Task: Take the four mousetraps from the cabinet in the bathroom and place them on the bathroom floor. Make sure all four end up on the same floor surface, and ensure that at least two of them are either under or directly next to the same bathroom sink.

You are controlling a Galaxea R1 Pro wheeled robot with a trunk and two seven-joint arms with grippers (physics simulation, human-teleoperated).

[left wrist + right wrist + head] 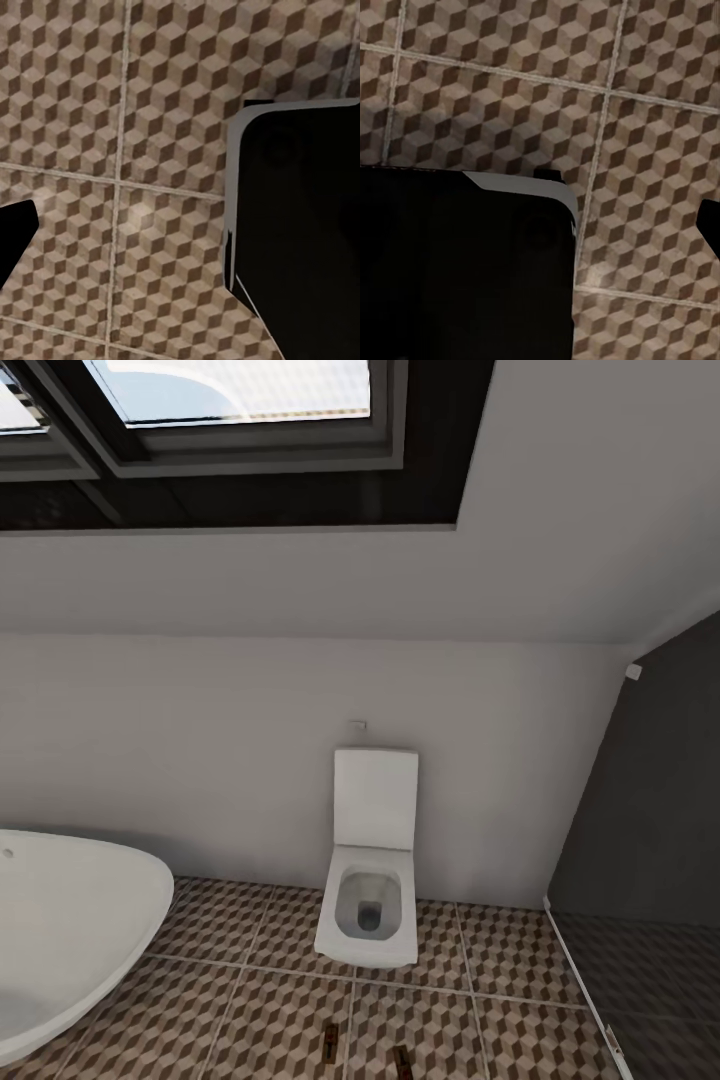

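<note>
A: What do we have of the mousetraps? 
B: Two small tan-and-dark pieces lie on the bathroom floor in front of the toilet, at the lower edge of our head view. One mousetrap sits on the tub side of the toilet's centre line, the other mousetrap just beside it toward the dark panel. They are too small for us to make out wire or red spot.

A: And around the toilet? 
B: The white tub curves in well to the toilet's side. On the opposite side stands a dark glass-like panel with a pale frame. The pale grey wall rises behind the toilet, with a small white plate just above the raised lid, and dark-framed skylights are set into the sloped ceiling above.

A: Grippers? 
B: In our left wrist view we look onto cube-patterned tiles past a black, pale-edged body. The right wrist view gives the same tiles and a similar dark body. We cannot tell whether either gripper is spread or clenched, or holding anything.
</note>
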